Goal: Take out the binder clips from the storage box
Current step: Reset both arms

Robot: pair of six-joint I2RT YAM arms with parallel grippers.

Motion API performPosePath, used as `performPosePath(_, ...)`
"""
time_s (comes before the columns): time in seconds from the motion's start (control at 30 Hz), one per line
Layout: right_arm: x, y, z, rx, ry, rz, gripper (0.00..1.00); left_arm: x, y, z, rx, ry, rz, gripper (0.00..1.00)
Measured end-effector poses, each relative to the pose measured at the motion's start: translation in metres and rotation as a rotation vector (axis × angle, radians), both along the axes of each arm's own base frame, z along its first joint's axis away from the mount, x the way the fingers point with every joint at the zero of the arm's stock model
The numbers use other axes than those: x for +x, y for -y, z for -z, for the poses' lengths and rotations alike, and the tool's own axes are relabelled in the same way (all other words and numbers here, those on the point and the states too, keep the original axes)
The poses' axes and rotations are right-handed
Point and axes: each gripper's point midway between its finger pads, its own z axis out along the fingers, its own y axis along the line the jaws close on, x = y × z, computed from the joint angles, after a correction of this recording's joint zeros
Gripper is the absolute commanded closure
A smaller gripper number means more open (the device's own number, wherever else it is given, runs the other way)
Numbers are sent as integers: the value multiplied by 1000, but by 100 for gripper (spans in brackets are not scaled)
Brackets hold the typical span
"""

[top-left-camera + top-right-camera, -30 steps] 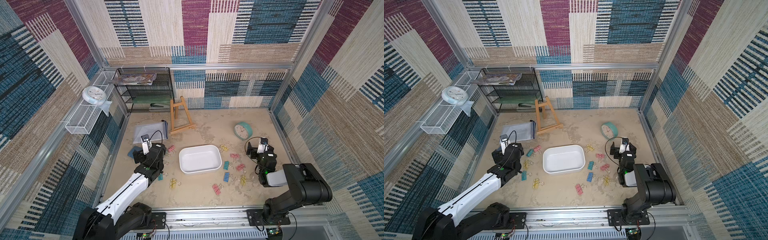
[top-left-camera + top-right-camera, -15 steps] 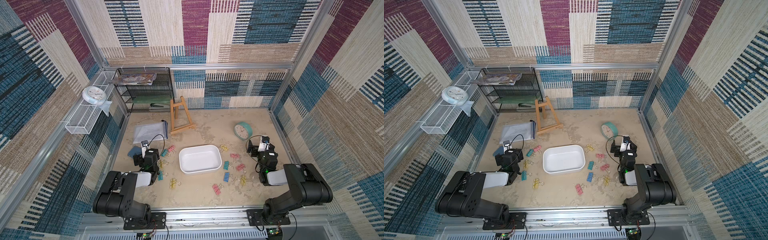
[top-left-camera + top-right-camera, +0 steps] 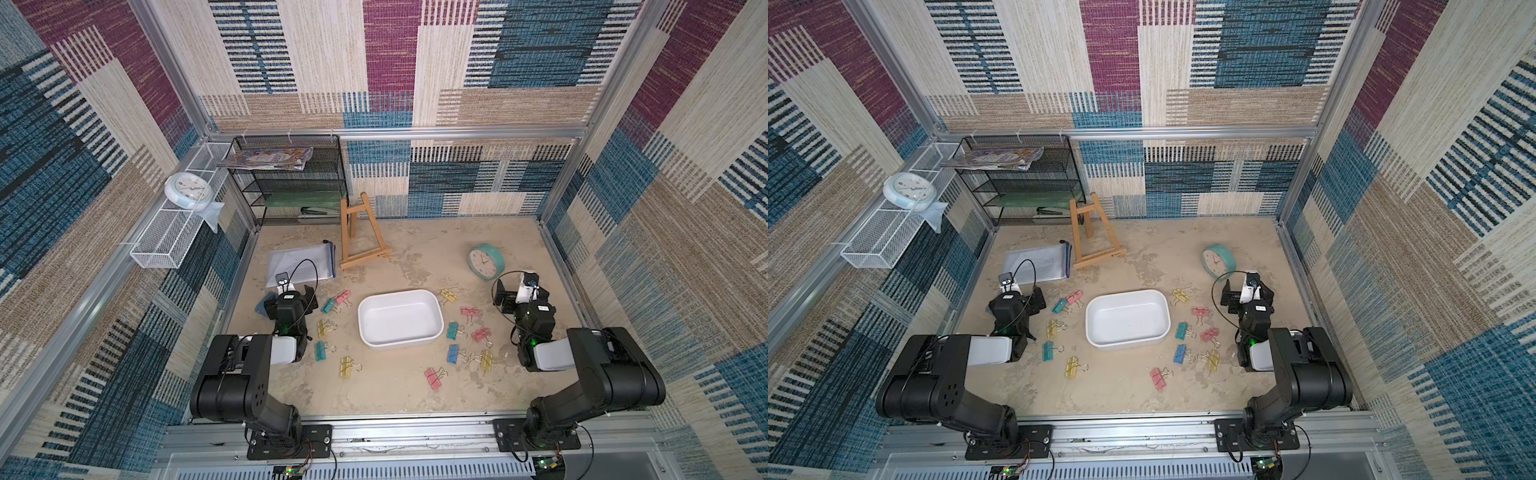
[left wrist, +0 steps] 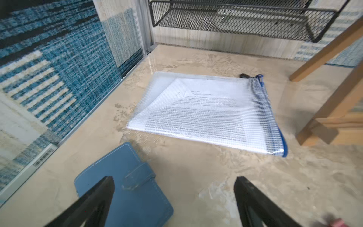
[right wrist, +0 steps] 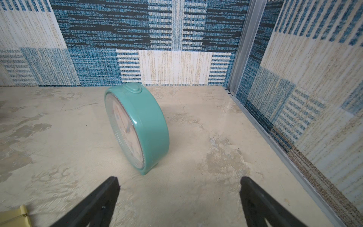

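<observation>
In a top view, the left arm [image 3: 232, 374] at the lower left of the frame and the right arm [image 3: 611, 365] at the lower right are built of bulky matte-black rounded housings, each joined to a glossy white forearm shell [image 3: 282, 349] and bolted to a black base plate [image 3: 291, 442] studded with screws. A thin black cable [image 3: 307, 260] is looped above each wrist, where a small white label [image 3: 289, 296] and a green light [image 3: 284, 331] are carried. In the wrist views, the left gripper [image 4: 174, 179] and the right gripper [image 5: 179, 178] are shown with black tapering fingers [image 4: 94, 200] at the lower edge of the frame.
</observation>
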Motion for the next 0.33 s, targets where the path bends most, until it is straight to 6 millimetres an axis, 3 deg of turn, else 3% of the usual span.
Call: performPosePath(0.33,3,4,-2,9,5,3,1,1,4,0,-10,-3,19,1)
